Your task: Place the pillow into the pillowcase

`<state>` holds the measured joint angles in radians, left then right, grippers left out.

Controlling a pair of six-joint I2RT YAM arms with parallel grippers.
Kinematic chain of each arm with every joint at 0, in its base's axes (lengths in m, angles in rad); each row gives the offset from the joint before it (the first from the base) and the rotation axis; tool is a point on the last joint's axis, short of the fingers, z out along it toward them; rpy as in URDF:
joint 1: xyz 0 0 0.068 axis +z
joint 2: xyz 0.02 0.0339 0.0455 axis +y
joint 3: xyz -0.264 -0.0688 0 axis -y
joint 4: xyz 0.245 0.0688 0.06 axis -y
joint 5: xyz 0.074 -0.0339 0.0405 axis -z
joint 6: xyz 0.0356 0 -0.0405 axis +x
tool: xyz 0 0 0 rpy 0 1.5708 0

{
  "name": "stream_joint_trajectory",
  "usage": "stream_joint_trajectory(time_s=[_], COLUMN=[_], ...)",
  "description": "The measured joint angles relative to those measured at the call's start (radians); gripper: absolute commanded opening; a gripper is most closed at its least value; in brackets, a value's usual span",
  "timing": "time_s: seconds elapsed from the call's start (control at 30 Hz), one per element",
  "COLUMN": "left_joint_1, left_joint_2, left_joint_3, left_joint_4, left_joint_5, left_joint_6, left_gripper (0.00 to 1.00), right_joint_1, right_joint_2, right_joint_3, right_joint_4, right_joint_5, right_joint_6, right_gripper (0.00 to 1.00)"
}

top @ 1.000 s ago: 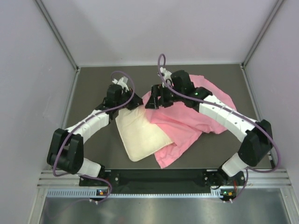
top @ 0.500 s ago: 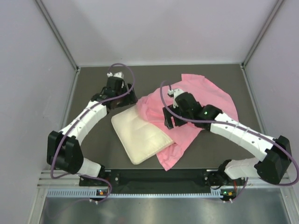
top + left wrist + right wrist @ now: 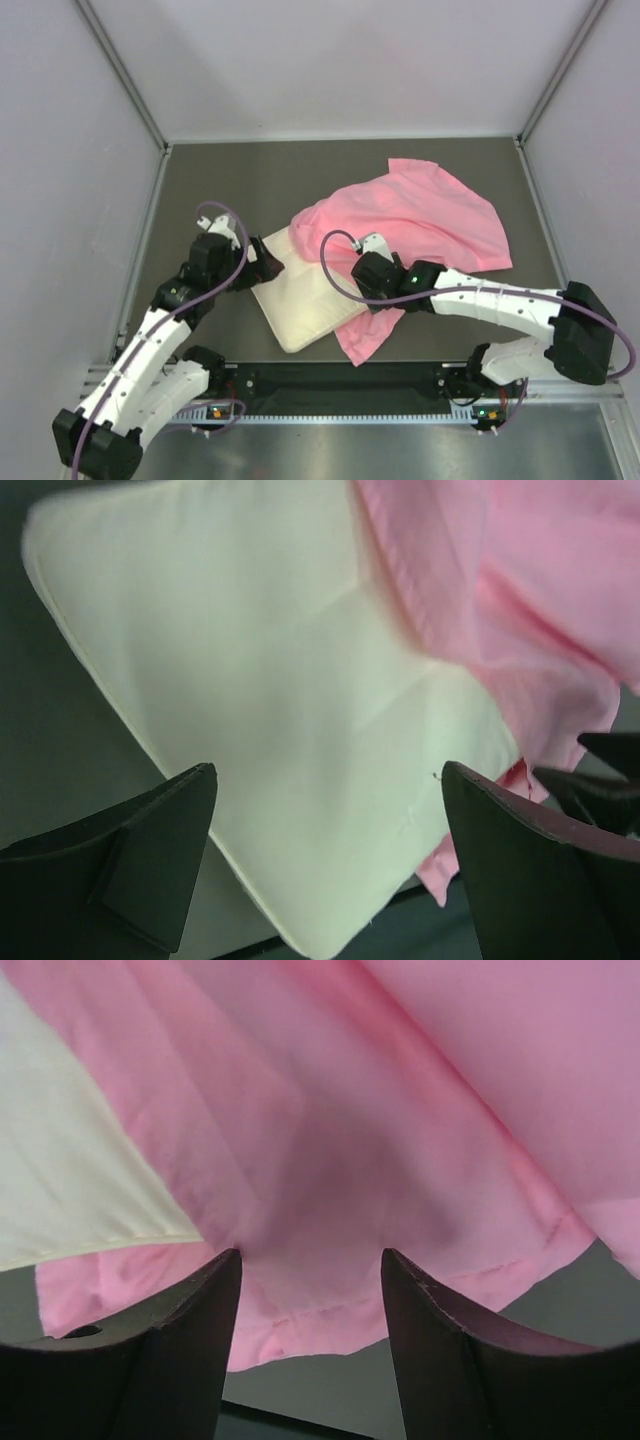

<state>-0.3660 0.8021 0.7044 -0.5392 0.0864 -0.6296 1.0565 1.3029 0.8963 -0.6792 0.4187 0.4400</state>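
pillow (image 3: 298, 297) lies flat on the dark worktop (image 3: 220, 180), its right edge under the crumpled pillowcase (image 3: 425, 212). left gripper (image 3: 325, 772) hovers over the pillow, jaws wide apart, empty. right gripper (image 3: 310, 1255) sits over the pillowcase's near hem, jaws apart, nothing clamped.
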Motion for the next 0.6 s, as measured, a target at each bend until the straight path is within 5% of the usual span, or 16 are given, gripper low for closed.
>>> stream_joint_trajectory(time_s=[0.33,0.5,0.6], left_joint_1=[-0.195,-0.233,-0.243], left_joint_2=[-0.136,-0.098,-0.045], left_joint_3=[-0.25,-0.337,-0.347], left_joint_4=[0.044,0.198,0.249], left_joint_5=[0.064,0.051,0.028], left_joint_6=[-0.192,-0.272,-0.287], left_gripper=[0.98,0.82,0.63], right_joint_1=[0.028,0.035,0.035], right_joint_2=[0.132,0.164,0.163], right_joint_3=[0.001,0.001,0.001], right_joint_4=[-0.016,-0.012,-0.011], right_joint_5=[0.157,0.163,0.162], right_joint_6=[0.08,0.098,0.118], right_gripper=[0.75,0.07,0.0])
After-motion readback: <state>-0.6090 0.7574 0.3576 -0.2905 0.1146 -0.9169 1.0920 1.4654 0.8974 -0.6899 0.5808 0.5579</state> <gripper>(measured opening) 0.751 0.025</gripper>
